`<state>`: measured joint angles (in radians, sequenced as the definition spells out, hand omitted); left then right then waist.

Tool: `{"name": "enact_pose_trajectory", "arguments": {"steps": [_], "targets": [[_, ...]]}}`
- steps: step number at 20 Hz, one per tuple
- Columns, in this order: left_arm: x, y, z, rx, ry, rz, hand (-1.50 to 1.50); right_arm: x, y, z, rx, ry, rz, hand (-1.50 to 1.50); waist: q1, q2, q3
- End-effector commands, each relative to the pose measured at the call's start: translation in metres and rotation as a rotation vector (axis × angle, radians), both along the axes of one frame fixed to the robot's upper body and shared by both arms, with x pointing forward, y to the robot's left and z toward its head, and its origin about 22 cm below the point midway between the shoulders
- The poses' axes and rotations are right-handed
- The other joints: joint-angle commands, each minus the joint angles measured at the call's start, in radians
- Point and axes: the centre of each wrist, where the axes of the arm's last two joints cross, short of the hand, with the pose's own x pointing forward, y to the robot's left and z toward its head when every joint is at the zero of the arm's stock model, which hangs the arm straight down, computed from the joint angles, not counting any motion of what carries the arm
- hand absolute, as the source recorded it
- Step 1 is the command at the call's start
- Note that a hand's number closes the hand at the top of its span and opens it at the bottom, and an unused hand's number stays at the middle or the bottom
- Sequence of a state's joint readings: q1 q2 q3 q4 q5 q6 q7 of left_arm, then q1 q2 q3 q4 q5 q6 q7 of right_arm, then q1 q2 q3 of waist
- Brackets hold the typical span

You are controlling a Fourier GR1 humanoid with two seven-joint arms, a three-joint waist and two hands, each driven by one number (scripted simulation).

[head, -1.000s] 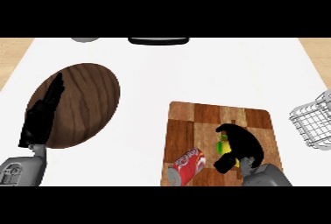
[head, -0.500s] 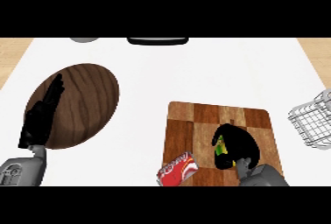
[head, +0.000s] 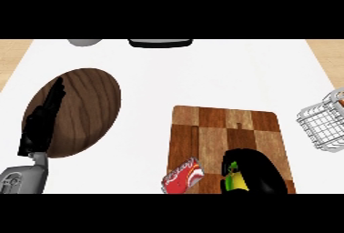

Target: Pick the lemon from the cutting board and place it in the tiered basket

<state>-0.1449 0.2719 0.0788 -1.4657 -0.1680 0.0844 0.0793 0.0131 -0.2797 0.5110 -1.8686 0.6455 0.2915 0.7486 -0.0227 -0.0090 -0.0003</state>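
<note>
The lemon (head: 235, 181) is held above the cutting board's (head: 225, 132) near edge, with the right hand (head: 259, 173) curling its fingers round it. A red can (head: 183, 176) is lying at the board's left edge. The tiered basket (head: 326, 124) is standing right of the board. The left hand (head: 42, 119) is resting straight-fingered over a round wooden board (head: 87, 104).

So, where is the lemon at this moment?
In the head view the lemon is low right, over the cutting board, inside the curled right hand, beside the red can.

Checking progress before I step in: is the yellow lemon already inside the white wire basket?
No, the yellow lemon sits in the right hand over the wooden cutting board.
</note>
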Motion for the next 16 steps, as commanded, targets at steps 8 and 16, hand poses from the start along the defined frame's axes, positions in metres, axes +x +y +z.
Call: {"name": "enact_pose_trajectory", "arguments": {"steps": [8, 16], "targets": [[-0.017, 0.009, -0.012, -0.010, 0.020, 0.030, 0.00, -0.098, -0.045, 0.099, 0.280, -0.530, 0.173, 1.50, -0.042, -0.011, 0.002], [-0.008, 0.002, -0.011, 0.003, 0.005, 0.037, 0.00, -0.095, -0.080, 0.132, 0.267, -0.814, 0.067, 1.50, -0.026, 0.002, 0.000]]}}
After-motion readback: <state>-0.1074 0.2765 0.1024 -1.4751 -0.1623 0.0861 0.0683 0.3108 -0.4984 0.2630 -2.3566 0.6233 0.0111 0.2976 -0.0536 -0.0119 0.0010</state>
